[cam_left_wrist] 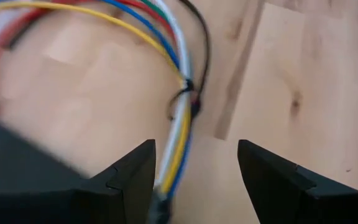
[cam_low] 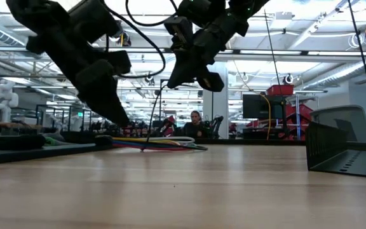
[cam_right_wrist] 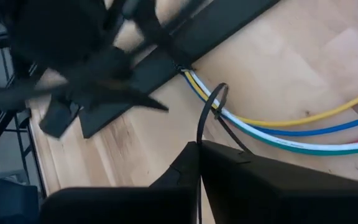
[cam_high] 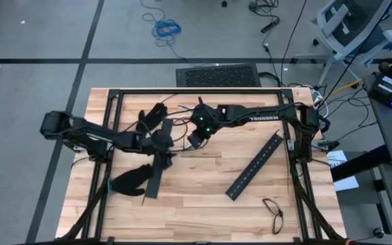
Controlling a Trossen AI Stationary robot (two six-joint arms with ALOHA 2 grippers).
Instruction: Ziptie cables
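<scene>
The cables (cam_left_wrist: 180,124), a bundle of yellow, blue, white, red and green wires, lie on the wooden table (cam_high: 196,204) near its middle (cam_low: 164,144). A thin dark ziptie (cam_right_wrist: 212,99) is looped around them (cam_left_wrist: 189,93). My right gripper (cam_right_wrist: 197,146) is shut on the ziptie's tail and hangs above the bundle (cam_low: 173,79) (cam_high: 194,141). My left gripper (cam_left_wrist: 194,165) is open and slants down at the bundle from the table's left (cam_high: 165,141) (cam_low: 121,117). The wires run between its fingers, close to one finger; I cannot tell whether they touch. My right gripper pinches the ziptie's free tail (cam_right_wrist: 199,138) between its two shut fingertips. The fingers slant down from the table's right side. From the hold the tail runs down as a thin line (cam_low: 159,111) to the loop around the cables, which stay on the table.
One black slotted bar (cam_high: 254,167) lies at the right of the middle and another (cam_high: 156,173) by my left gripper, reaching the cables' end (cam_right_wrist: 185,43). Black gloves (cam_high: 152,116) (cam_high: 129,180) lie at the left. Glasses (cam_high: 273,214) sit near the front right.
</scene>
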